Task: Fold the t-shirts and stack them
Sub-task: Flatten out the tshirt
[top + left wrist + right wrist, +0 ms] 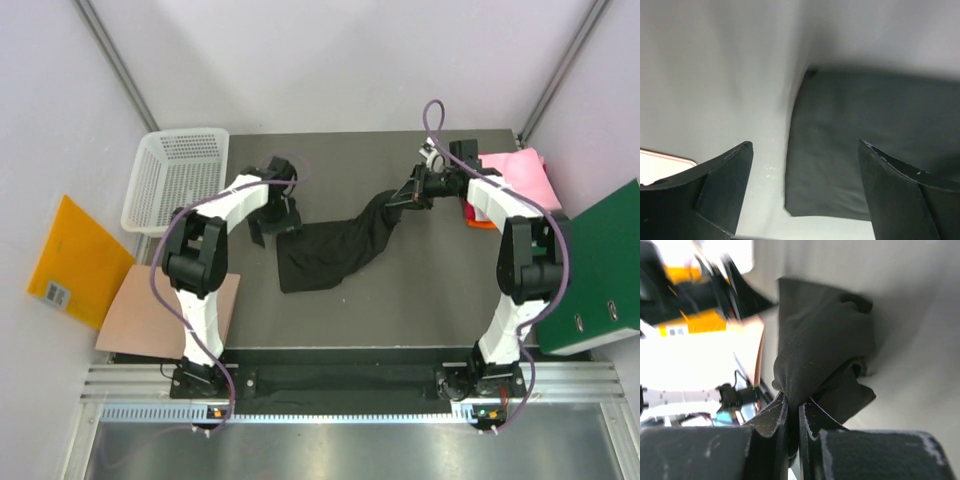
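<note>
Right up against the wrist camera, our right end effector [792, 407] is pinched narrow on a bunched end of the black t-shirt [820, 340], cloth squeezed tight in its grip. From above, we hold that end lifted toward the far right corner of the tabletop [400, 310], so the shirt trails diagonally back to the middle, where the rest lies rumpled. We judge the lift is meant to draw the fabric out straight before any fold. Our left end effector [270, 228] hangs spread wide and empty just beside the shirt's left edge, likely placed to take the opposite end. A folded pink t-shirt [520, 170] lies at the far right corner, probably marking where the stack goes.
</note>
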Action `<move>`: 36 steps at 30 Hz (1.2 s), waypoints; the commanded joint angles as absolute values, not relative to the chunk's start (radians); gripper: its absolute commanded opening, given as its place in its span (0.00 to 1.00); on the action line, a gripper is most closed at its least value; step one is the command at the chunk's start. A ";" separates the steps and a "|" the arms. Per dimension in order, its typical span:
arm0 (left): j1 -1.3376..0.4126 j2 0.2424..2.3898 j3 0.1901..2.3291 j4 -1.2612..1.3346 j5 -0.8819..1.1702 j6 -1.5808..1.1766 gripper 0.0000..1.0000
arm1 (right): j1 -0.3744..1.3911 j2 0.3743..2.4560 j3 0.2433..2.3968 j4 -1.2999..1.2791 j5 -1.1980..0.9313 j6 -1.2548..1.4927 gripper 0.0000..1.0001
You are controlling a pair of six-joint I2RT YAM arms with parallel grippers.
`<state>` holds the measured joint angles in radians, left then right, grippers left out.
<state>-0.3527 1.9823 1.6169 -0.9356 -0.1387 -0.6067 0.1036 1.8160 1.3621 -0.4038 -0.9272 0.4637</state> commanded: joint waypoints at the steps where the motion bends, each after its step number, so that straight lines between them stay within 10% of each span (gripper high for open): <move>1: -0.356 1.953 1.517 -0.923 -0.029 -0.607 0.87 | 0.049 1.865 1.471 -0.351 -0.899 0.500 0.01; 16: -0.289 1.873 1.627 -1.087 -0.273 -0.644 0.97 | -0.086 1.582 1.824 -0.393 -0.497 0.457 0.00; 32: -0.104 1.750 1.833 -1.108 -0.226 -0.610 0.99 | 0.585 2.164 2.263 -0.811 -0.823 0.221 0.02; 34: -0.104 1.738 1.804 -1.092 -0.207 -0.615 0.99 | 0.684 2.229 2.351 -0.856 -0.915 0.180 0.13; 35: -0.104 1.733 1.787 -1.082 -0.201 -0.615 0.99 | 0.705 2.226 2.342 -0.847 -0.934 0.167 0.35; 36: -0.104 1.726 1.758 -1.074 -0.195 -0.614 0.99 | 0.721 2.212 2.324 -0.827 -0.937 0.167 0.86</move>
<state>-0.1020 1.7660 1.8137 -1.0782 -0.2245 -0.6178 0.5922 2.2829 2.2173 -0.7708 -0.7532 0.2401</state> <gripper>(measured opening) 0.989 0.300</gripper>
